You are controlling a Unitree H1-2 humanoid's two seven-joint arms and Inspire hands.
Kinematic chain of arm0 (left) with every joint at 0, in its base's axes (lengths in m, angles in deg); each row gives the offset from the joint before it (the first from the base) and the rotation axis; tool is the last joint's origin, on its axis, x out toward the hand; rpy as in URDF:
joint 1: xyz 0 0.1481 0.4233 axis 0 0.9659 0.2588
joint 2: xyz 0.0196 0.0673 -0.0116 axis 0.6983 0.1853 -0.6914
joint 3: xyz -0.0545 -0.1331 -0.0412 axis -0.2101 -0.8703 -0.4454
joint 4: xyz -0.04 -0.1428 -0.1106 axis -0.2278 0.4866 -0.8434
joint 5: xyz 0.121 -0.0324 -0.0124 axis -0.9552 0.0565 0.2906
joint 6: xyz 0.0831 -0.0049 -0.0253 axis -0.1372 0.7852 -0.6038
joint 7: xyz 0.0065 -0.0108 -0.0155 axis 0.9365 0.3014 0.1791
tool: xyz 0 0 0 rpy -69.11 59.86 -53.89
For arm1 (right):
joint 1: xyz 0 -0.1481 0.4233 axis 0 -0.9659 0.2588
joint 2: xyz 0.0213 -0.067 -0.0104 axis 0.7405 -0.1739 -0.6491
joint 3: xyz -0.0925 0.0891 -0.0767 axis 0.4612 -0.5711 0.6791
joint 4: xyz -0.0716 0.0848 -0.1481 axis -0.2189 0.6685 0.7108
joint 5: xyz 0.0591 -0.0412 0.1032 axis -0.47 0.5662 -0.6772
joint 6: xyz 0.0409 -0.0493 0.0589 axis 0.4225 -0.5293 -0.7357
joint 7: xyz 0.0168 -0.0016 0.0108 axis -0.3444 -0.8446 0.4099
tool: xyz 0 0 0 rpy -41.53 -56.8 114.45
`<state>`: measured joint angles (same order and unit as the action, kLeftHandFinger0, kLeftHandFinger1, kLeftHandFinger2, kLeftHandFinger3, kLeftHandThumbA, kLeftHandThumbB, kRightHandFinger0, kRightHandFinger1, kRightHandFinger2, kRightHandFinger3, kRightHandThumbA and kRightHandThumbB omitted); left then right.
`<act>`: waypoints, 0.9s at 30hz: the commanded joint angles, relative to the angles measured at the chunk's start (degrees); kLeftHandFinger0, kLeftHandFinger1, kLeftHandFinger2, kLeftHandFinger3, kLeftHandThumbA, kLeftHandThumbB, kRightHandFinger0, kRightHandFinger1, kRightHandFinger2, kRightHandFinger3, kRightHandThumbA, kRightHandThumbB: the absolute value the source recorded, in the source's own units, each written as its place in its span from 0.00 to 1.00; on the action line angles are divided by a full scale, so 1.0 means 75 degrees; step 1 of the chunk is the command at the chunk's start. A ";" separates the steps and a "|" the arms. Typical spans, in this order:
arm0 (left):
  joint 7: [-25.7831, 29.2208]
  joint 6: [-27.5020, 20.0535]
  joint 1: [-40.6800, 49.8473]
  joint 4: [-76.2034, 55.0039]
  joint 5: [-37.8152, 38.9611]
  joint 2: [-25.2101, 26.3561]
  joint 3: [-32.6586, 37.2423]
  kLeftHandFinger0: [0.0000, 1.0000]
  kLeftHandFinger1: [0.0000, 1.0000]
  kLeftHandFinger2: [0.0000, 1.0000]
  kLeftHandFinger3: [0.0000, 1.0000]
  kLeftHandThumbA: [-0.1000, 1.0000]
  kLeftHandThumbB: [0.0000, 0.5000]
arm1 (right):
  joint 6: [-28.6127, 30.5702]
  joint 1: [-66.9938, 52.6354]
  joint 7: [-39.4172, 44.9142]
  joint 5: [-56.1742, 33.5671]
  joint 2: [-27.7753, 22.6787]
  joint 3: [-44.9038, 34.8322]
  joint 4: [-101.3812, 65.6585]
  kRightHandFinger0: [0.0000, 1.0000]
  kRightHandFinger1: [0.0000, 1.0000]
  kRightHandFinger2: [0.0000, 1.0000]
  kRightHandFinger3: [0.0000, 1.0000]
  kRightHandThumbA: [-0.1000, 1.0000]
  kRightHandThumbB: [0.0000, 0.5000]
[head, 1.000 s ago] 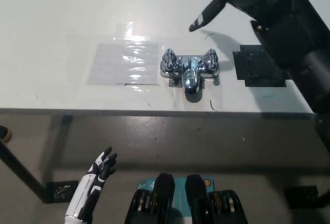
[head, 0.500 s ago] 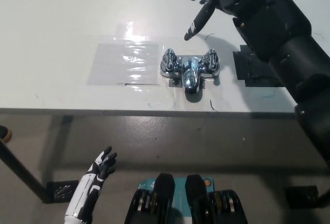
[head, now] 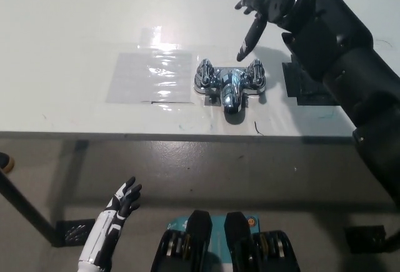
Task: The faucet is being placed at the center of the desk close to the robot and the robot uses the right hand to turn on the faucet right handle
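Fingers (head: 249, 37) of right hand (head: 265, 6) spread near faucet right handle (head: 255, 73), w/o contact.

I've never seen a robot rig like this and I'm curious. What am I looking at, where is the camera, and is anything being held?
This single view comes from a camera on a humanoid robot's head, looking steeply down at a white table. The black arm entering from the right ends in the robot's right hand. It is open and hovers over the table just beyond a chrome faucet, touching nothing. Its fingertips are nearest the faucet's right handle. The white left hand hangs low, below the table's edge, and is also open. Beside the faucet lie a clear plastic sheet and a black pad. Nothing is held.
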<state>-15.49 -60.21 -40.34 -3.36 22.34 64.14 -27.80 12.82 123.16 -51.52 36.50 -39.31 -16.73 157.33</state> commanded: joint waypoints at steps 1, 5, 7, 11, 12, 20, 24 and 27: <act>-0.0069 -0.0238 -0.0060 -0.0261 -0.0028 0.0082 0.0013 1.00 1.00 1.00 1.00 0.96 0.22 | 0.0551 0.0546 -0.0076 0.0314 0.0053 0.0120 0.0154 1.00 1.00 1.00 1.00 1.00 0.57; -0.0052 -0.0234 -0.0085 -0.0247 -0.0062 0.0081 0.0012 1.00 1.00 1.00 1.00 0.96 0.22 | 0.0480 0.0451 -0.0162 0.0051 0.0077 -0.0232 0.0224 1.00 1.00 1.00 1.00 0.96 0.52; -0.0076 -0.0240 -0.0077 -0.0249 -0.0014 0.0079 0.0012 1.00 1.00 1.00 1.00 0.96 0.20 | 0.0442 0.0387 -0.0257 0.0089 0.0081 -0.0277 0.0213 1.00 1.00 1.00 1.00 0.95 0.57; -0.0070 -0.0250 -0.0077 -0.0237 -0.0019 0.0064 0.0020 1.00 1.00 1.00 1.00 0.96 0.24 | 0.0568 0.0356 -0.0147 0.0281 0.0113 -0.0116 0.0334 1.00 1.00 1.00 1.00 1.00 0.67; -0.0067 -0.0232 -0.0083 -0.0250 -0.0007 0.0056 0.0015 1.00 1.00 1.00 1.00 0.96 0.24 | 0.0611 0.0352 -0.0159 0.0348 0.0132 -0.0058 0.0386 1.00 1.00 1.00 1.00 1.00 0.69; -0.0090 -0.0256 -0.0133 -0.0254 -0.0014 0.0092 0.0015 1.00 1.00 1.00 1.00 0.96 0.21 | 0.0879 0.0259 -0.0156 0.0593 0.0101 0.0215 0.0375 1.00 1.00 1.00 1.00 1.00 0.72; -0.0090 -0.0230 -0.0135 -0.0274 0.0026 0.0093 -0.0006 1.00 1.00 1.00 1.00 0.96 0.23 | 0.0902 0.0299 -0.0098 0.0705 0.0127 0.0333 0.0476 1.00 1.00 1.00 1.00 1.00 0.74; -0.0071 -0.0182 -0.0128 -0.0310 0.0004 0.0081 -0.0008 1.00 1.00 1.00 1.00 0.96 0.25 | 0.0885 0.0339 -0.0029 0.0767 0.0152 0.0389 0.0598 1.00 1.00 1.00 1.00 1.00 0.75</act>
<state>-15.50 -60.23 -40.74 -3.51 22.29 64.16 -27.83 17.41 122.68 -51.69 40.45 -38.16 -14.36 161.46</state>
